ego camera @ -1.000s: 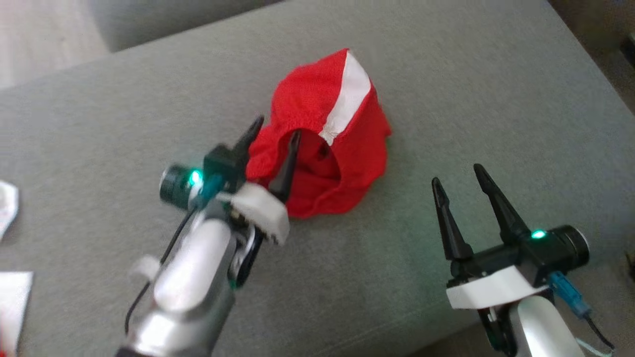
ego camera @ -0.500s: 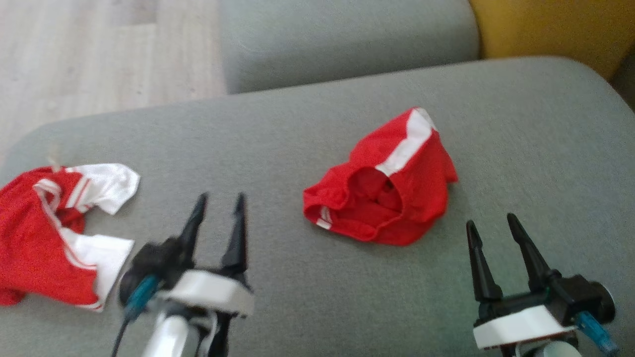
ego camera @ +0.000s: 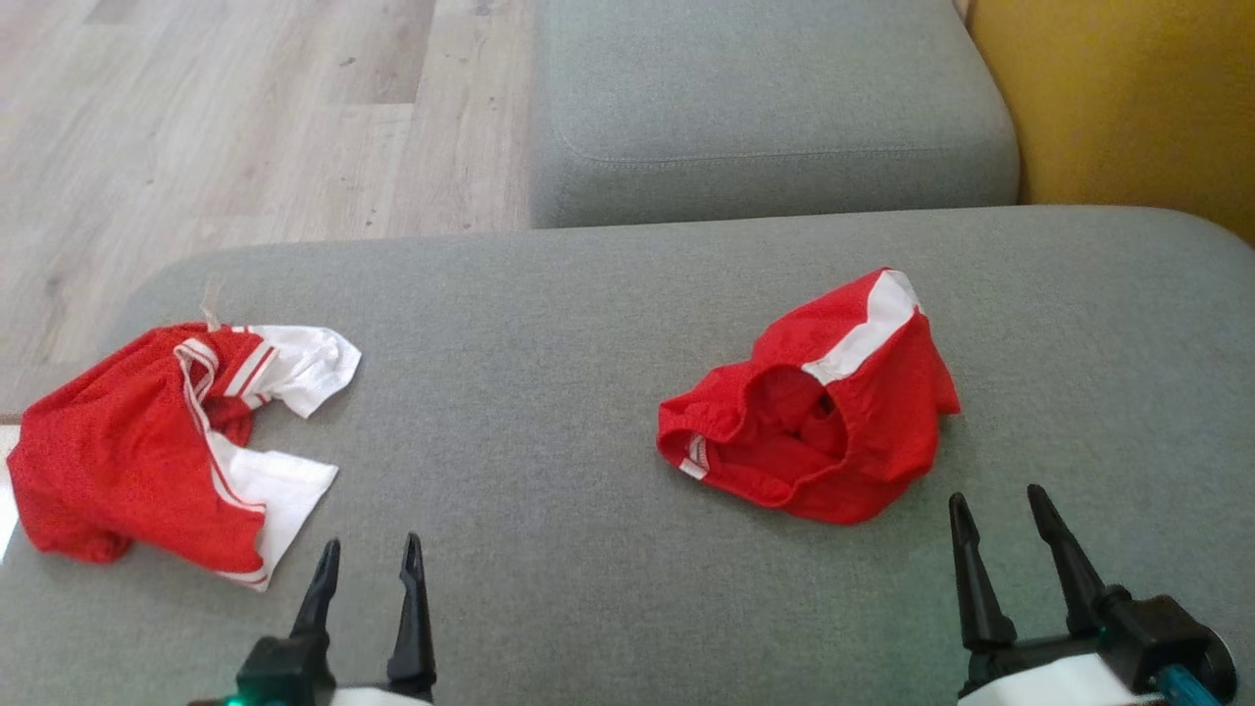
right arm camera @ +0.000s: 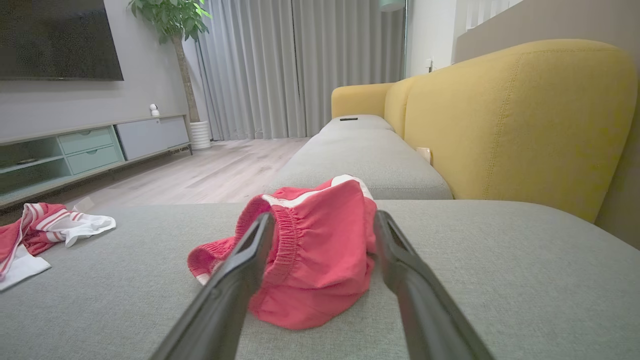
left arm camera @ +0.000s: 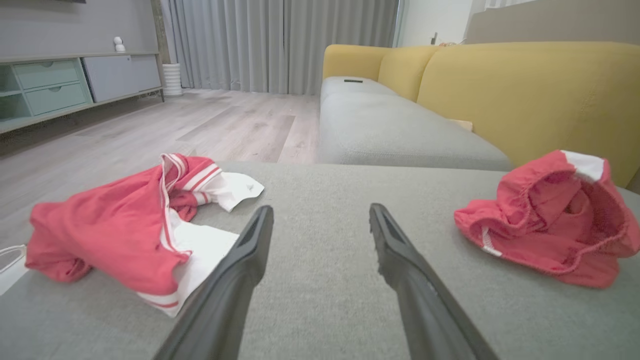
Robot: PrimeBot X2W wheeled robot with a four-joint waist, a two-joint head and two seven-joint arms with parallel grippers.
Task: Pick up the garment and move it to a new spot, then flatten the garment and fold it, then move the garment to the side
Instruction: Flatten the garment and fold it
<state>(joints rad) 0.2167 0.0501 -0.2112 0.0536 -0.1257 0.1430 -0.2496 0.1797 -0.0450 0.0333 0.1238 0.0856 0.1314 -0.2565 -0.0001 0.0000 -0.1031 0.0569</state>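
Observation:
The garment, crumpled red shorts with a white side stripe, lies on the grey cushion, right of its middle, waistband gaping towards me. Nothing holds the shorts. My left gripper is open and empty near the cushion's front edge, well to the left of them. Just in front of the shorts, slightly to their right, my right gripper stands open. In the right wrist view the shorts lie beyond the right gripper, untouched. In the left wrist view the left gripper points at bare cushion.
A second red and white garment lies bunched at the cushion's left end. Behind the cushion are another grey seat, a yellow sofa back to the right and wooden floor to the left.
My left gripper has drawn back from the shorts' waistband to the lower left, empty. The head camera has lifted, so the whole picture shifted. The shorts lie where they were.

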